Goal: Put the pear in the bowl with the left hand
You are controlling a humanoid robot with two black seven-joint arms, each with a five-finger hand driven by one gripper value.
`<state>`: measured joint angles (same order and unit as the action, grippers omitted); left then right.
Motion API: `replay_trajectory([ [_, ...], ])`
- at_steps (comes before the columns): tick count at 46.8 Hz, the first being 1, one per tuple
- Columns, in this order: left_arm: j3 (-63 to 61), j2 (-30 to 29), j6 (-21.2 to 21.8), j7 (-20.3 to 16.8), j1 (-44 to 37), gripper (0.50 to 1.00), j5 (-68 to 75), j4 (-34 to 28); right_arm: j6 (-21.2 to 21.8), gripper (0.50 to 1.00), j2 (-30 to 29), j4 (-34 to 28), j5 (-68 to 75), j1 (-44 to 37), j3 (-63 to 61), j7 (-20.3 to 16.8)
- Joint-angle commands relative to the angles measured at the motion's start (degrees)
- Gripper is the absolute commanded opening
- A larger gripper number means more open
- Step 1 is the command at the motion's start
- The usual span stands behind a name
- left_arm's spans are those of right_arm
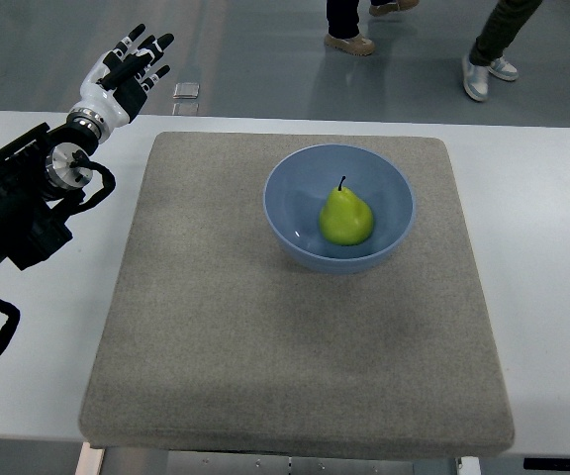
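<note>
A green pear (345, 218) with a dark stem lies inside the light blue bowl (290, 188), which stands on the grey mat (265, 336) right of the mat's middle. My left hand (135, 61) is raised at the far upper left, beyond the table's back left corner, well away from the bowl. Its fingers are spread and hold nothing. The black left arm (18, 203) reaches in from the left edge over the white table (552, 247).
The feet and lower legs of people (483, 59) show on the floor beyond the table's back edge. A small flat object (186, 91) lies on the floor near the left hand.
</note>
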<state>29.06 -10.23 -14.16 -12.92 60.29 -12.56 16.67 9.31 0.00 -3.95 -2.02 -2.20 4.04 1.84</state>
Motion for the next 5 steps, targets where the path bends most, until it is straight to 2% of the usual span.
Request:
replay_trajectory([
  [1,0.0,0.0,0.0,0.0,0.2,0.994,0.0,0.0,0.0,0.926,0.0,0.0,0.0,0.0,0.0,0.0],
  [5,0.1,0.0,0.1,0.0,0.5,0.994,0.0,0.0,-0.1,0.926,0.0,0.0,0.0,0.1,0.2,0.1],
])
